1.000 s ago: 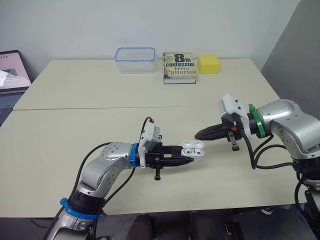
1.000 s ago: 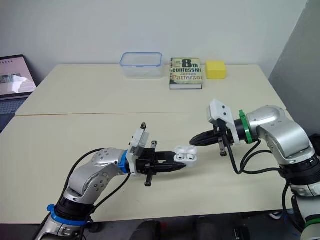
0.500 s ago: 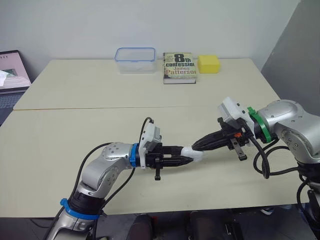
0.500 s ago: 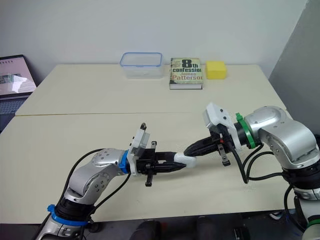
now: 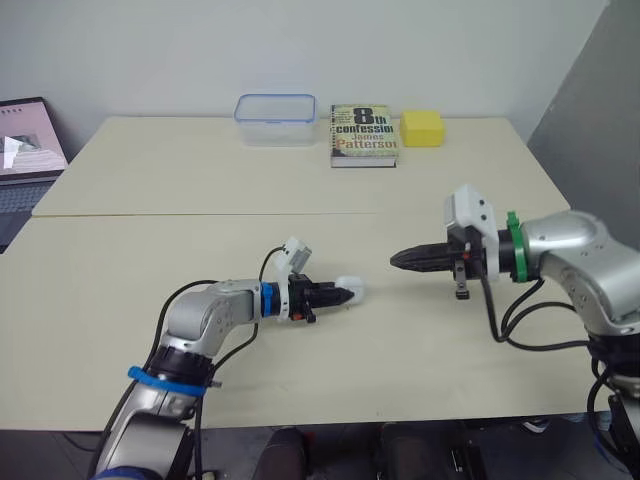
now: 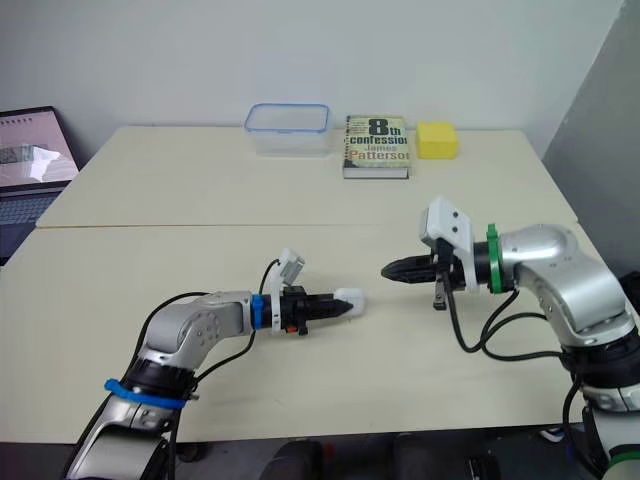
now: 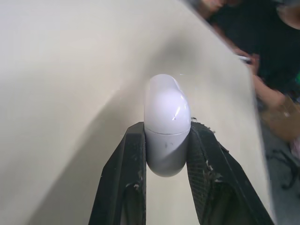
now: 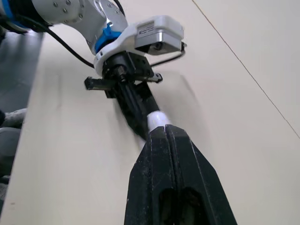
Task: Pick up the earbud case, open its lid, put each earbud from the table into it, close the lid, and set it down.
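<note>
The white earbud case, lid closed, sits between the two black fingers of my left gripper, which is shut on its lower half. In the left wrist view the case stands out past the fingers, close over the pale table. I cannot tell whether it touches the surface. My right gripper is shut and empty, a short way right of the case, pointing at it. In the right wrist view its closed tips line up with the case.
At the table's far edge stand a clear container with a blue rim, a paperback book and a yellow block. An open laptop sits at the far left. A seam crosses the tabletop.
The case's lid, open a second ago, is closed now. My right gripper, which reached onto the case, has drawn back to the right. My left gripper has brought the case lower.
</note>
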